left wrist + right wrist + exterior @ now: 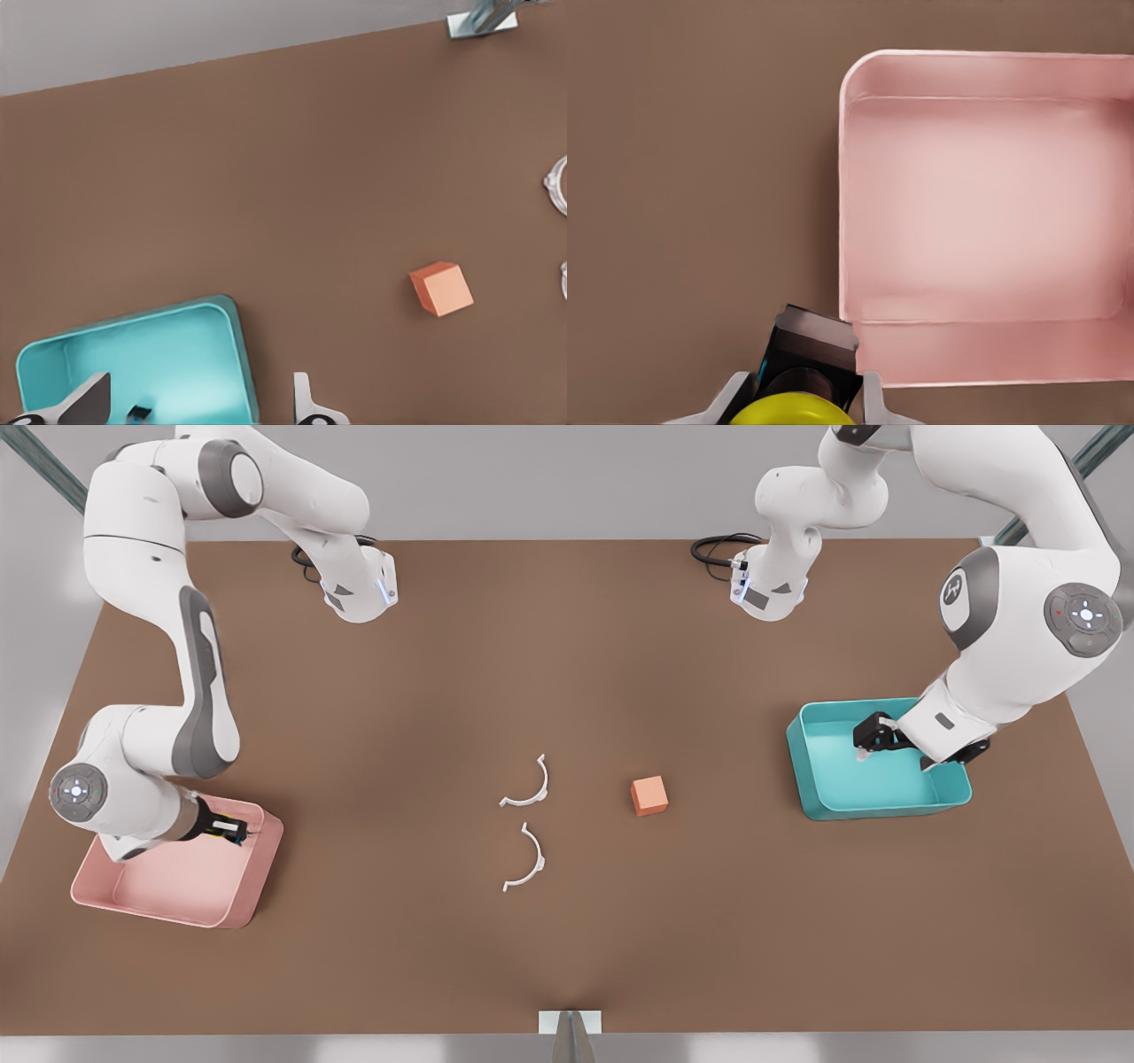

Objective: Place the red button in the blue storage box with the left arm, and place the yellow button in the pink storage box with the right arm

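placement is the step i judge us to be in: the right gripper point(799, 400) is clamped on the yellow button point(793, 411), a glossy round cap on a dark stub, just at the near wall of the smooth, round-cornered pink box point(232, 908), and needs to carry it over the rim before letting go. over the teal box point(232, 345) the left gripper point(866, 744) has its fingers point(87, 400) spread wide; a small dark object lies on the floor between them, probably the red button's base, so i'd confirm that and lift clear.
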Motion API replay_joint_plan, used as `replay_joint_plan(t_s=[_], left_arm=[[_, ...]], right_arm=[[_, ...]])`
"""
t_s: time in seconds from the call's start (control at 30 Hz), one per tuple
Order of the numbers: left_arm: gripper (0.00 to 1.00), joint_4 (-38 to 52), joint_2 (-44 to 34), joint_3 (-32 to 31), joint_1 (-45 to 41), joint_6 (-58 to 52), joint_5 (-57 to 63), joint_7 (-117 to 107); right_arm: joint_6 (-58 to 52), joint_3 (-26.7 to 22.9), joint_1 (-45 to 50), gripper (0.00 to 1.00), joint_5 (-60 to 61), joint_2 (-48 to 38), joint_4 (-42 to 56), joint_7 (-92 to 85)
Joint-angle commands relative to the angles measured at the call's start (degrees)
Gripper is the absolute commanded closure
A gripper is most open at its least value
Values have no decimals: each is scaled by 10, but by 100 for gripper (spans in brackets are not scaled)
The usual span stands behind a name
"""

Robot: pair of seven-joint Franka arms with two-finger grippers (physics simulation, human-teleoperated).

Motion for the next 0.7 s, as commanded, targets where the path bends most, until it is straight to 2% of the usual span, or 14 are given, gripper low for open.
replay_joint_plan(t_s=[0.0, 0.2, 0.27, 0.3, 0.33, 0.37, 0.57, 0.67], left_arm=[[0, 0, -1, 0, 0, -1, 0, -82], [0, 0, -1, 0, 1, -1, 0, -84], [0, 0, -1, 0, 0, -1, 0, -84], [0, 0, -1, 0, 0, -1, 0, -84], [0, 0, -1, 0, 1, -1, 0, -84], [0, 0, -1, 0, 1, -1, 0, -84], [0, 0, 0, 0, 1, 0, 1, -82], [0, 0, -1, 0, 1, -1, 0, -82]], right_arm=[[-12, 0, -10, 71, -26, 3, 10, -253], [-10, -30, -12, 70, -32, 69, 102, -375], [-10, -36, -13, 65, -31, 73, 101, -384], [-9, -35, -20, 29, -31, 73, 101, -387], [-7, -35, -21, 3, -30, 75, 101, -401], [-2, -35, -21, 0, -31, 78, 101, -403], [-14, -26, 15, 0, -31, 67, 120, -379], [-96, -25, 79, 0, -32, 16, 120, -257]])
